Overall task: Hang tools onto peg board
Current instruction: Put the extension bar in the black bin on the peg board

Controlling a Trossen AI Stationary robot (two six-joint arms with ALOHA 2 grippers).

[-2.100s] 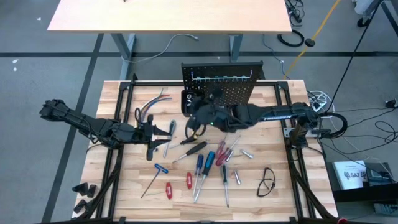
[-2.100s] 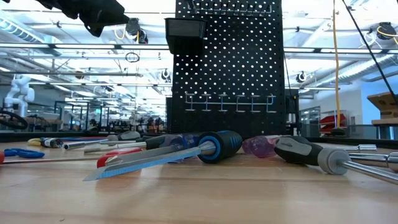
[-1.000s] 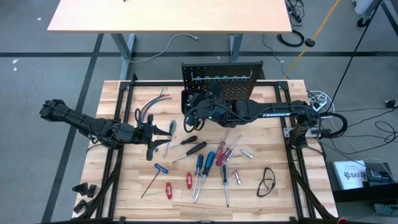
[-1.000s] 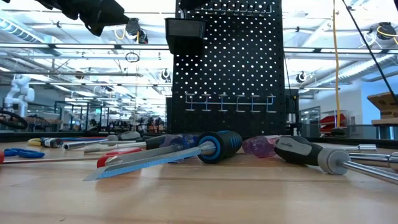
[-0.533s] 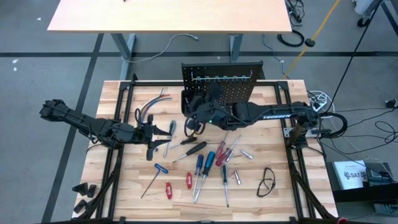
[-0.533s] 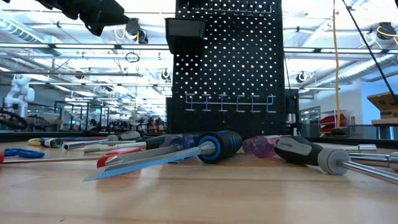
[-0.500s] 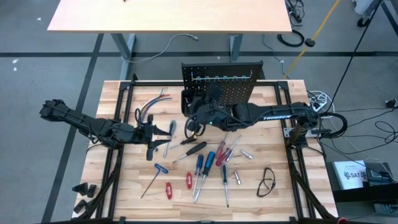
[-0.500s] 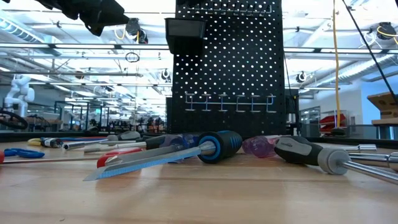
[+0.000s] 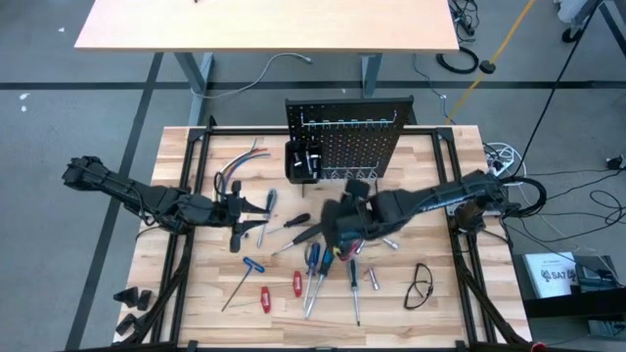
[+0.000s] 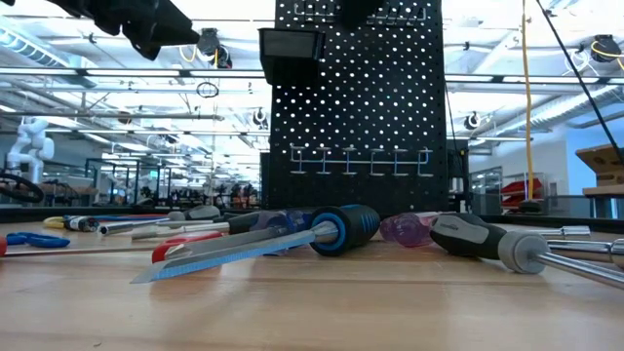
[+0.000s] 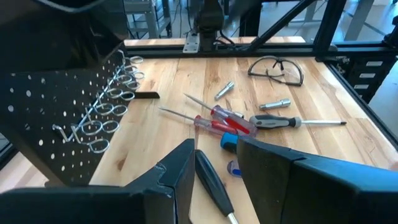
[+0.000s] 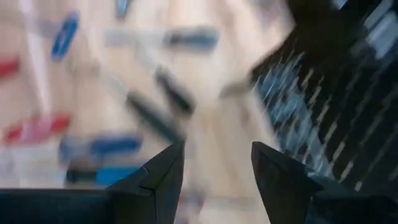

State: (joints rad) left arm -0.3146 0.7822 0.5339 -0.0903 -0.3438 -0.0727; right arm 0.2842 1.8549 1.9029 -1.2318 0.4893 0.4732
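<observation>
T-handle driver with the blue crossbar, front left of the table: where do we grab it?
Take the blue crossbar, coming straight down from above with the fingers across its narrow width. It lies flat with room on either side. The thin shaft is probably too slim to pinch reliably.

Safety glasses [image 9: 420,286] near table's right edge; coloured wire bundle [image 9: 235,168] left.

Bright, even overhead light — right wrist view smeared with motion blur
</observation>
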